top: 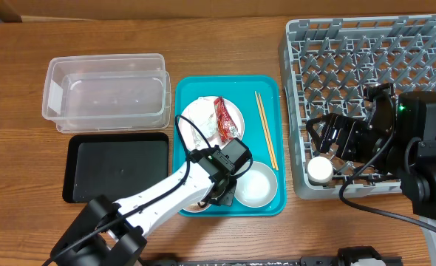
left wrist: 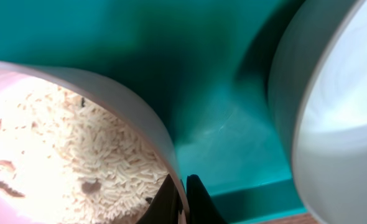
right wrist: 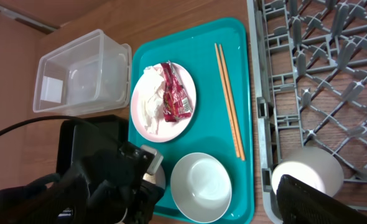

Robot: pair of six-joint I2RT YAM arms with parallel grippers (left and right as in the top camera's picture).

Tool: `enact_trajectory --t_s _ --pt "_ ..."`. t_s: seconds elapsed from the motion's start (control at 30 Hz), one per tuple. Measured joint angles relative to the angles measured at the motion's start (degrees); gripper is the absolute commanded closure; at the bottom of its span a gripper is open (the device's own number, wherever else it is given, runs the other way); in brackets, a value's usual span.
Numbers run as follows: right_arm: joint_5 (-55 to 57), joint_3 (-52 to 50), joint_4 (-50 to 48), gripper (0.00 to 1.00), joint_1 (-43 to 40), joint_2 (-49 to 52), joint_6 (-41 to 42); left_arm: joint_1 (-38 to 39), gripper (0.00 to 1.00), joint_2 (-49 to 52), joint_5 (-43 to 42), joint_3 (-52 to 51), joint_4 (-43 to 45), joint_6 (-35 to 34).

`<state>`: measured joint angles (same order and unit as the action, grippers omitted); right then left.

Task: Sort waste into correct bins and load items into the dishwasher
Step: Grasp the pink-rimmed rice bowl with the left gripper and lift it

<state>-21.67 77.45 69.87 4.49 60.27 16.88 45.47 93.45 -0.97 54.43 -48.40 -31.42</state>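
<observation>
My left gripper (left wrist: 183, 198) is shut on the rim of a pinkish bowl (left wrist: 118, 99) that holds loose rice grains (left wrist: 90, 155). The bowl stands at the front left of the teal serving tray (top: 270, 85). A white bowl (top: 255, 185) stands next to it. A white plate (top: 203, 111) carries the red wrapper (top: 225, 120) and the crumpled napkin (right wrist: 147, 99). The chopsticks (top: 266, 129) lie on the tray's right side. My right gripper (top: 329, 137) is open over the grey dish rack (top: 373, 74). The small white cup (top: 321, 170) stands in the rack's front left corner, apart from the fingers.
The clear plastic tub (top: 103, 92) stands at the back left. The black tray (top: 118, 166) lies in front of it. Both are left of the teal tray. My left arm (top: 151, 203) reaches in from the front. The rack's wall rises just right of the teal tray.
</observation>
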Motion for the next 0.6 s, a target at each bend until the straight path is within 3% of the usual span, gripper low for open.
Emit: enact_trajectory --t_s 0.3,0.47,0.6 --pt "0.0 0.0 0.0 0.02 0.0 0.0 0.0 -2.1 0.96 -8.1 -2.7 5.2 -9.6 0.0" --pt "0.0 0.0 0.0 0.02 0.0 0.0 0.0 -13.8 0.96 -17.0 -8.9 7.3 -10.8 1.6" --pt "0.0 0.0 0.0 0.02 0.0 0.0 0.0 -29.8 0.96 -19.7 -20.7 7.4 -11.6 8.0"
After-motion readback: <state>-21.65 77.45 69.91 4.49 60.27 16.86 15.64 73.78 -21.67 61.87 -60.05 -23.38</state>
